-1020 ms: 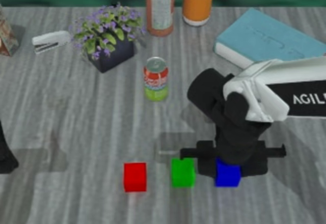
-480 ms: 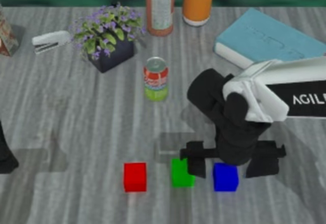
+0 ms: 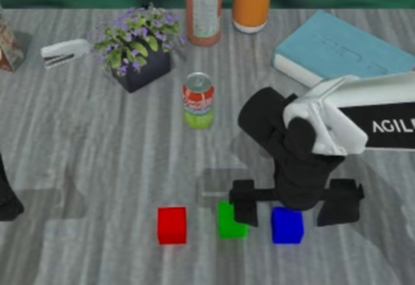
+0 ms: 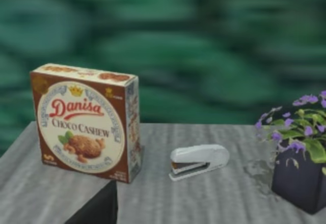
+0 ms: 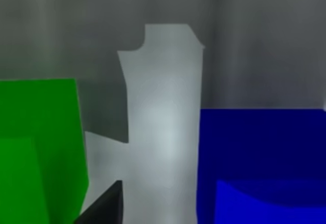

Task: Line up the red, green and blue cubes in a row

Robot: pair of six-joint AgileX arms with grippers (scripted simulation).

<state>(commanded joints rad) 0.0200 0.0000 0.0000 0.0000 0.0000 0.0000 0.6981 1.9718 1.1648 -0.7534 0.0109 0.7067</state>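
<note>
Retracting carelessly, we risk our released right gripper (image 3: 295,210), straddling the blue cube (image 3: 287,225), nudging the green cube (image 3: 228,221).

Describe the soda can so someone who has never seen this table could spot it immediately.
Start at the potted plant with purple flowers toward the table's back left. Just right of it and nearer the front, the soda can stands upright and alone. It is the only cylinder with red and green bands and a silver top, taller than the cubes.
</note>
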